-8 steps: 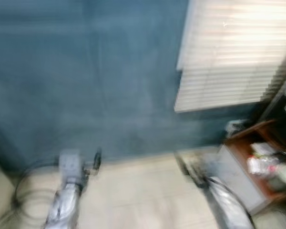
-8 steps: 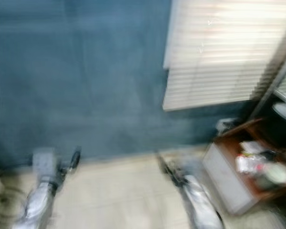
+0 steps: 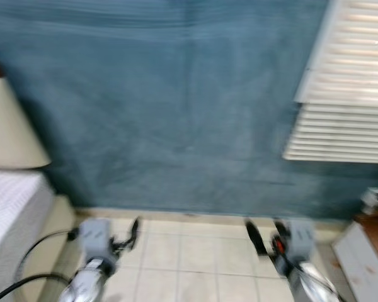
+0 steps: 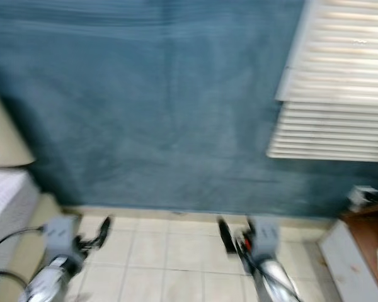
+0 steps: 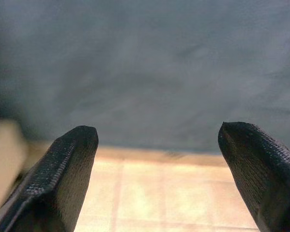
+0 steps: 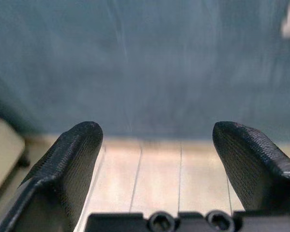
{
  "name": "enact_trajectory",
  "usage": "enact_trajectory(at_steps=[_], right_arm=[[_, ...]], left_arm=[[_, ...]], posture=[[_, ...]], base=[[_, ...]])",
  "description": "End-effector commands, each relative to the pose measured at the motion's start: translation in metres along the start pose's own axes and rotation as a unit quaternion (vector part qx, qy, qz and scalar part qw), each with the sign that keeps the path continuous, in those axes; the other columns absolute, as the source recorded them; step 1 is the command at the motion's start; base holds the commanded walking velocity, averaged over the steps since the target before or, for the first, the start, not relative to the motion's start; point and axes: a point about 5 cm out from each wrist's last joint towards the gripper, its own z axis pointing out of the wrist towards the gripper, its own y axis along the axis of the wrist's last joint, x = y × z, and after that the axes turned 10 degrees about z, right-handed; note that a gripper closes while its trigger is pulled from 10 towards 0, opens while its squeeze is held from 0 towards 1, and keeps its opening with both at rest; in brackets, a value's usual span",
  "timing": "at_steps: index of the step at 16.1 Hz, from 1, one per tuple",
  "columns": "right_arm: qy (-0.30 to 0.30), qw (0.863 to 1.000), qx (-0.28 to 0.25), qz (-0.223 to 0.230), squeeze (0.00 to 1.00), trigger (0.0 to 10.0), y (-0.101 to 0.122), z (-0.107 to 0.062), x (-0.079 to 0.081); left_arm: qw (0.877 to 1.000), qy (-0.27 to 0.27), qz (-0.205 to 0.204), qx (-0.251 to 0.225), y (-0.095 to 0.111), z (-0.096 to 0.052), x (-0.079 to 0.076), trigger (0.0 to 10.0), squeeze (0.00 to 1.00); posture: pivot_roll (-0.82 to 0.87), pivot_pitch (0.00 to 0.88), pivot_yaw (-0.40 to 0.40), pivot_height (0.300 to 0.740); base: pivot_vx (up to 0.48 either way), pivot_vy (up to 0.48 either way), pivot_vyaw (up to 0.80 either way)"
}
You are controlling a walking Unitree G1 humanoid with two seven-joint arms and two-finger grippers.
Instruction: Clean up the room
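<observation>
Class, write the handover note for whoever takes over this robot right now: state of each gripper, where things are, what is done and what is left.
Left gripper: open, holding nothing, held high over the tiled floor.
Right gripper: open, holding nothing, also high over the tiles.
Surroundings: the robot faces a blue wall, with white blinds on its right and a bed with a cream headboard on its left. A brown shelf with small items sits at the far right; the head views are blurred.
Done: nothing that can be judged from here.
Left: find something to tidy; the shelf clutter looks the likeliest start.
</observation>
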Motion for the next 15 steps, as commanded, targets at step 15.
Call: enact_trajectory(at_steps=[15], right_arm=[[0.045,0.999,0.006,-0.016,0.0,10.0,0.006,0.03,0.004]], left_arm=[[1.0,0.003,0.014,-0.018,0.019,0.029,-0.016,10.0,0.0]], posture=[[0.01,0.0,-0.009,0.74]], base=[[0.0,-0.106,0.64]])
